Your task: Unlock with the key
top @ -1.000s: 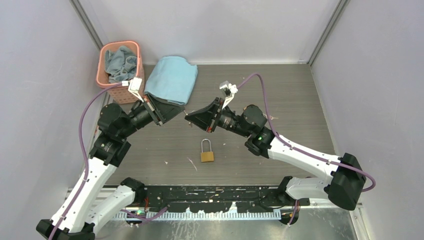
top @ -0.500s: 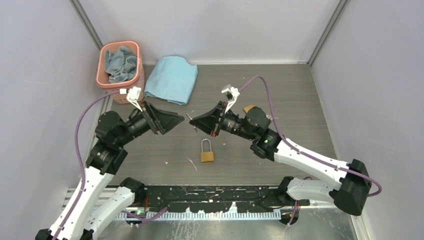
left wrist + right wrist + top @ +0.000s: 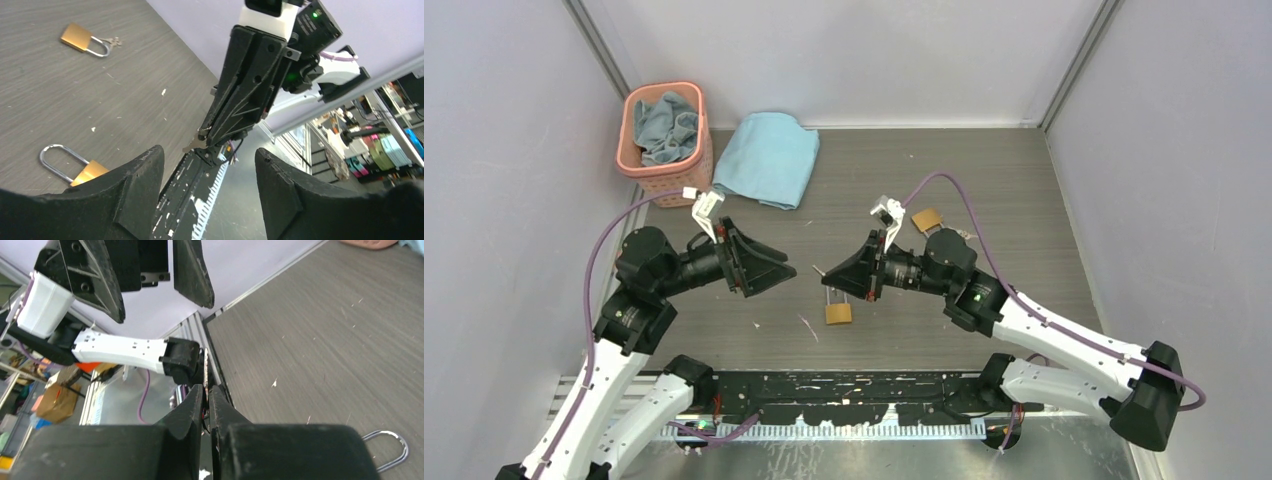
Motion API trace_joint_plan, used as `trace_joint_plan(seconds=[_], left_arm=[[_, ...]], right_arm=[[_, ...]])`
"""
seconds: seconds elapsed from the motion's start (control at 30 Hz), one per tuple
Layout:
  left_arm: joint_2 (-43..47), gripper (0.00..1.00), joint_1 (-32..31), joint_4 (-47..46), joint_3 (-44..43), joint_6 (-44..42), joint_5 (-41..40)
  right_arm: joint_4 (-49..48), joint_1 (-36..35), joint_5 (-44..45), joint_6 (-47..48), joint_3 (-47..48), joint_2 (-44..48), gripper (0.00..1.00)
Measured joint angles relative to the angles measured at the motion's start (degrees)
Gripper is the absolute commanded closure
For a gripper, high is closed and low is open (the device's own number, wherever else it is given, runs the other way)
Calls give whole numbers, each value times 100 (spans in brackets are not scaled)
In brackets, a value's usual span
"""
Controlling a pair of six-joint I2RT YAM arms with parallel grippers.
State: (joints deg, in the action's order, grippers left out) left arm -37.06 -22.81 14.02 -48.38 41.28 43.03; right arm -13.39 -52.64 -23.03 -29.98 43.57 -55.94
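Note:
A brass padlock (image 3: 838, 311) with a steel shackle lies flat on the table, also low on the left in the left wrist view (image 3: 89, 172). My right gripper (image 3: 831, 280) hovers high above its shackle, shut on a small silver key (image 3: 193, 146) that sticks out of its tip. In the right wrist view the fingers (image 3: 197, 402) are pressed together and the shackle (image 3: 390, 450) shows at the lower right. My left gripper (image 3: 788, 271) faces the right one from the left, open and holding nothing, its fingers (image 3: 142, 182) wide apart.
A second brass padlock (image 3: 926, 218) with keys (image 3: 113, 41) on its shackle lies behind the right arm. A pink basket (image 3: 636, 150) holding a cloth and a folded blue towel (image 3: 769, 158) sit at the back left. The black rail (image 3: 844, 385) runs along the near edge.
My left gripper has opened and swung nearer. The right gripper has carried the key forward and down, still high above the padlock's shackle.

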Motion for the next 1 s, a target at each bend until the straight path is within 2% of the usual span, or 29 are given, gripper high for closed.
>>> trace_joint_plan(seconds=[0.43,0.83,1.0], left_arm=[[-341,36,0,-280,282,98,949],[-780,41,-258,-807,621,332,1215],[-887,46,-442,-901,621,334,1250]], right_arm=[[321,0,-782,-11,-114,271,99],[415,0,-868,-15,-341,227,99],[393,0,-933,-42,-356,192,99]])
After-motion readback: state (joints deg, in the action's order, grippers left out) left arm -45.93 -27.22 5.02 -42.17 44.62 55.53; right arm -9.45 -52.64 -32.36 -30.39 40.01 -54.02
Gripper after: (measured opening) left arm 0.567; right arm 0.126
